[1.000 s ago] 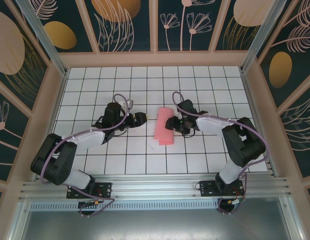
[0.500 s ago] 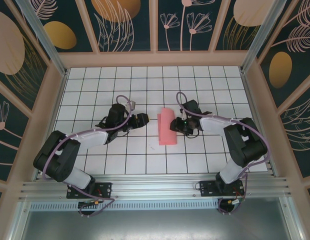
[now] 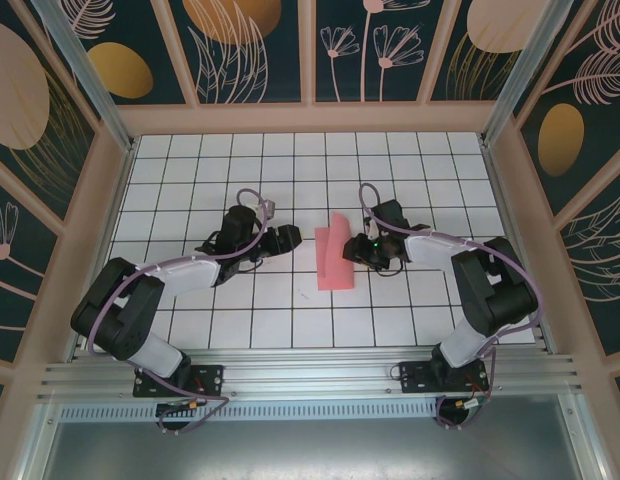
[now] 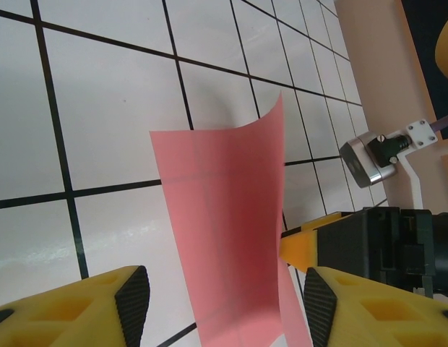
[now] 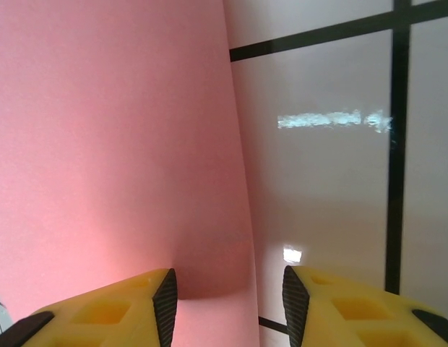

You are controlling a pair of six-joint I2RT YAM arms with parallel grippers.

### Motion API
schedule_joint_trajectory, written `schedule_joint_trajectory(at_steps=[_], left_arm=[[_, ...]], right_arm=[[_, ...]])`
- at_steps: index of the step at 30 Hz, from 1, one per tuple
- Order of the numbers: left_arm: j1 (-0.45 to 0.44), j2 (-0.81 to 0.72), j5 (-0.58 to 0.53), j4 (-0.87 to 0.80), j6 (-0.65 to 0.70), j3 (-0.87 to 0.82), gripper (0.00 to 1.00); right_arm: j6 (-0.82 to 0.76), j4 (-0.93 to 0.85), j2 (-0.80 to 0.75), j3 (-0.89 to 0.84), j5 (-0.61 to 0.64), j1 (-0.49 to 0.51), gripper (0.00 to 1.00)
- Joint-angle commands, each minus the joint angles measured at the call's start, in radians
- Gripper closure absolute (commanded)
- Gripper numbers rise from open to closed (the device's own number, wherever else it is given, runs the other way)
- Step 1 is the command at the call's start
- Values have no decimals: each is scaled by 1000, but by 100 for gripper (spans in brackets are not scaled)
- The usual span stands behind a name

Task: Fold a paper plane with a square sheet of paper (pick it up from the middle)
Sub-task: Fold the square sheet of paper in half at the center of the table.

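Thin salmon-pink square sheet of paper (image 3: 335, 262) lying mid white gridded table (image 3: 290, 325), one side curling upright, left gripper (image 3: 292, 240) hovering at its nine o'clock, jaws spread, right gripper (image 3: 356, 250) at three o'clock, jaws apart, straddling its edge.

You are looking at one square sheet of paper (image 3: 333, 258) lying on one gridded worktop (image 3: 190, 160). You are running two grippers, the left gripper (image 3: 293, 240) and the right gripper (image 3: 354, 250), each showing two yellow fingers (image 4: 72, 307).

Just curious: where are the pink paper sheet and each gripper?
pink paper sheet (image 3: 334, 272): top view, flat lower part.
left gripper (image 3: 294, 240): top view, between fingertips.
right gripper (image 3: 356, 251): top view, between fingertips.
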Motion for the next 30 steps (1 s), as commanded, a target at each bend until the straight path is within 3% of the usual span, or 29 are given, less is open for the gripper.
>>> schedule_joint_trajectory(at_steps=[1, 12, 30], left_arm=[[-14, 13, 2, 9, -15, 33, 40], [-28, 58, 8, -8, -29, 63, 51], [-63, 108, 7, -33, -26, 116, 55]], right_arm=[[-7, 3, 22, 47, -11, 29, 52], [-30, -50, 77, 97, 50, 75, 51], [-160, -168, 119, 158, 55, 48, 54]])
